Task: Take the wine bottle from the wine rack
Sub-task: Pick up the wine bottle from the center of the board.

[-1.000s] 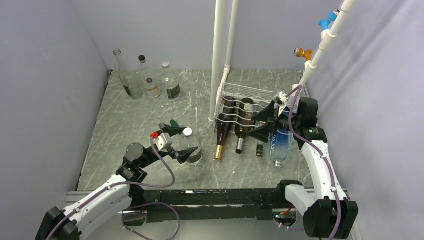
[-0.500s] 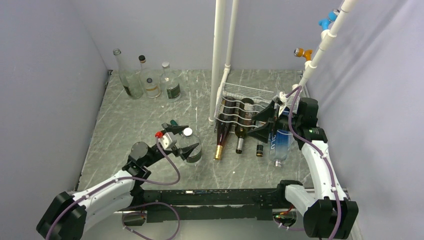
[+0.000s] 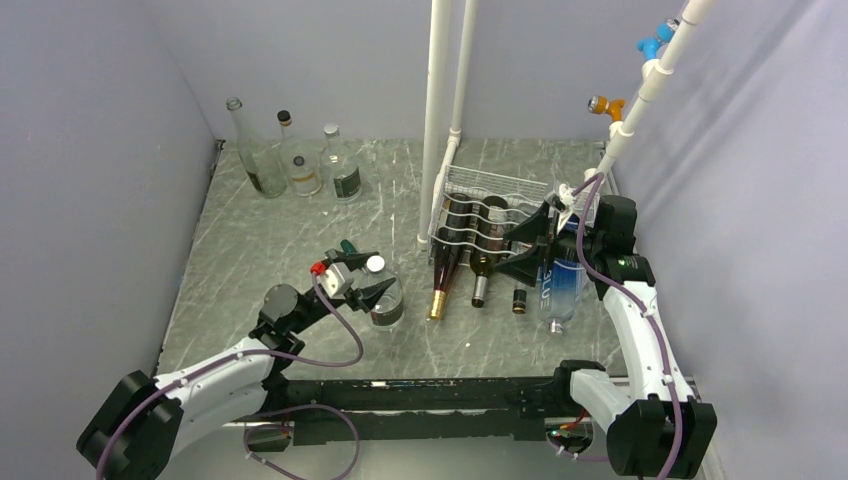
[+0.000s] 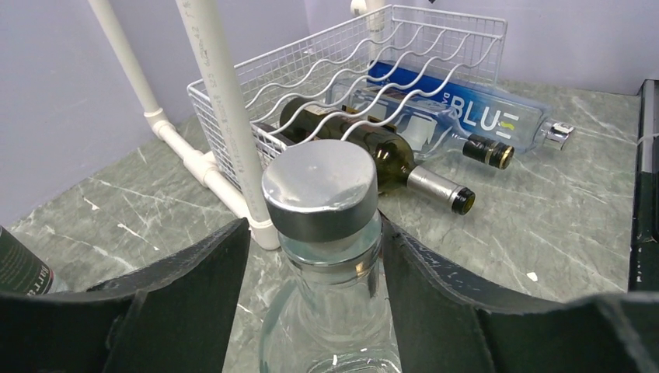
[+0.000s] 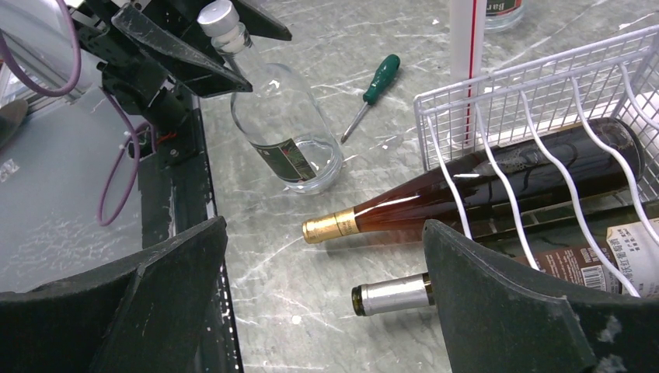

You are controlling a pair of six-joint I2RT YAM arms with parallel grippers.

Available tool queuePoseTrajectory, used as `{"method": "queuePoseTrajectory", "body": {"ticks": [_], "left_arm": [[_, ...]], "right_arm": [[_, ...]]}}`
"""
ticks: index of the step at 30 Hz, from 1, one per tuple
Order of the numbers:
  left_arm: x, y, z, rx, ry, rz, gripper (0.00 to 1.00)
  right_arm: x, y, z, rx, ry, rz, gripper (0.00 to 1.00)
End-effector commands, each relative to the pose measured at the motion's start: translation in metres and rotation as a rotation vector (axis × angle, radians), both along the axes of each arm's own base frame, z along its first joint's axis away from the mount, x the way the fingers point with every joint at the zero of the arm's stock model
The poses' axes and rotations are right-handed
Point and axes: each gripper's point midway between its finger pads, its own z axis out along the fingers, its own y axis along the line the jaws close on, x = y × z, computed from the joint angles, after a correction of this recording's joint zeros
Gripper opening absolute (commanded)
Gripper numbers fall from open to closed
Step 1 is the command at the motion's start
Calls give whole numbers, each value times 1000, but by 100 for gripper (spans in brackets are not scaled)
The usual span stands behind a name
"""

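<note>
Bracketing the neck of the upright clear glass silver-capped bottle [image 4: 320, 190], the left gripper [image 4: 315, 233] sits half-spread, gap showing, closing on it beside the white wire wine rack [image 4: 350, 78]. The right gripper [image 5: 324, 224] hovers, fingers fully spread, near the amber gold-foiled wine bottle [image 5: 435, 198], racked.

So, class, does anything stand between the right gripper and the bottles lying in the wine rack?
Only the wavy white wires of the wine rack, crossing over the bottles' bodies. The neck of the amber bottle and the silver-capped neck beside it stick out in front, uncovered, with nothing visible between them and the open right gripper.
</note>
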Motion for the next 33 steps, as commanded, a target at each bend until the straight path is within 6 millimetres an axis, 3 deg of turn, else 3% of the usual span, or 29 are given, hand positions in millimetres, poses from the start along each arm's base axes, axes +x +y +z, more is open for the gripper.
{"method": "queuePoseTrajectory", "body": {"ticks": [1,6,9,14,23,33], "left_arm": [[0,-1,13,-40,-37,-2,66],[-1,-5,15,-42,-33,-24,54],[0,-8,18,-44,-27,-36,26],[-1,-13,29,-62,-27,-59,0],[3,-18,82,-184,-25,-81,0],[31,-15,120,-254,-15,24,0]], "right_arm": [[-1,0,10,-3,-73,16,100],[-1,0,9,-6,-75,14,100],[-1,0,10,-8,-78,13,100],[-1,-1,10,-9,-79,13,100],[-1,-1,10,-11,-82,11,100],[-1,-1,11,-16,-91,10,100]]}}
